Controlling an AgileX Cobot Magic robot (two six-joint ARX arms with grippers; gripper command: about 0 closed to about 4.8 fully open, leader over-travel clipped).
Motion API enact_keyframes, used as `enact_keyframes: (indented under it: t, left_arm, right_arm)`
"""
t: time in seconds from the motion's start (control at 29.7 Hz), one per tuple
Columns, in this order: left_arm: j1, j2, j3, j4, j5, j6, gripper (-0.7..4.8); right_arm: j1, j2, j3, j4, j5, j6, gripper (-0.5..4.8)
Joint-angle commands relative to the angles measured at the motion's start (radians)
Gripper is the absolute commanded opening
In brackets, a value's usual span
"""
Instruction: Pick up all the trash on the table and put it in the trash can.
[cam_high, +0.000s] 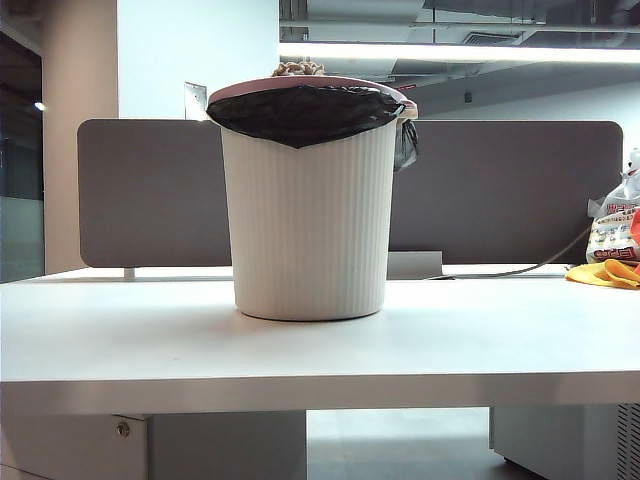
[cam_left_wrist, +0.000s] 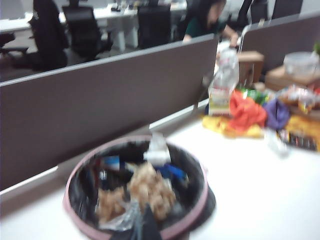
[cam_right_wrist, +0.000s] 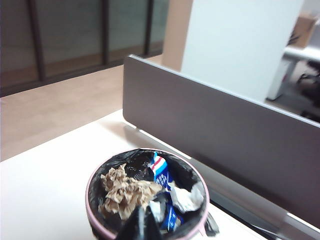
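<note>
The trash (cam_right_wrist: 127, 192) lies inside the trash can (cam_high: 308, 235) mid-table (cam_high: 320, 350), both the left gripper (cam_left_wrist: 142, 225) and right gripper (cam_right_wrist: 142, 225) hovering above it pinched shut and empty, so seemingly only withdrawal remains.

We note the trash can (cam_high: 310, 230) as white plastic, vertically ribbed and matt, with a smooth pink rim (cam_right_wrist: 95, 220). Its liner (cam_high: 300, 110) is thin black plastic film, wrinkled and faintly glossy. Inside, the trash (cam_right_wrist: 125, 192) reads as beige-tan paper, crumpled and rough, matt throughout. Beside it we see a blue-and-white wrapper (cam_right_wrist: 161, 172) with a glossy printed surface, and a crumpled white wad (cam_right_wrist: 189, 199). The table (cam_high: 300, 350) presents a smooth white top with a slight sheen. The partition panel (cam_high: 500, 190) looks grey-brown and matt. The left wrist view is blurred; fine texture there cannot be judged.
</note>
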Motion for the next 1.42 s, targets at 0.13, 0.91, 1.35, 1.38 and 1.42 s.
enact_keyframes:
  t: [0.13, 0.91, 1.35, 1.38, 1.42]
  left_arm:
    - [-0.012, -0.289, -0.152, -0.076, -0.033, -0.014, -0.06]
    - [-0.011, -0.954, -1.576, 0.56, -0.082, -0.354, -0.06]
    - [-0.011, -0.954, -1.777, 0.703, -0.148, -0.292, -0.06]
    - [-0.011, -0.954, -1.778, 0.687, -0.153, -0.288, -0.06]
    - [-0.011, -0.954, -1.778, 0.687, -0.166, -0.29, -0.06]
  right_arm:
    - [0.001, -0.32, -0.275, -0.058, 0.116, -0.048, -0.02]
    - [0.001, -1.185, -1.906, 0.77, 0.167, 0.308, -0.02]
    - [-0.001, -1.185, -2.107, 0.777, 0.241, 0.313, -0.02]
    - [0.0, -1.185, -2.107, 0.776, 0.236, 0.313, -0.02]
    - [0.0, -1.185, -2.107, 0.769, 0.228, 0.313, -0.02]
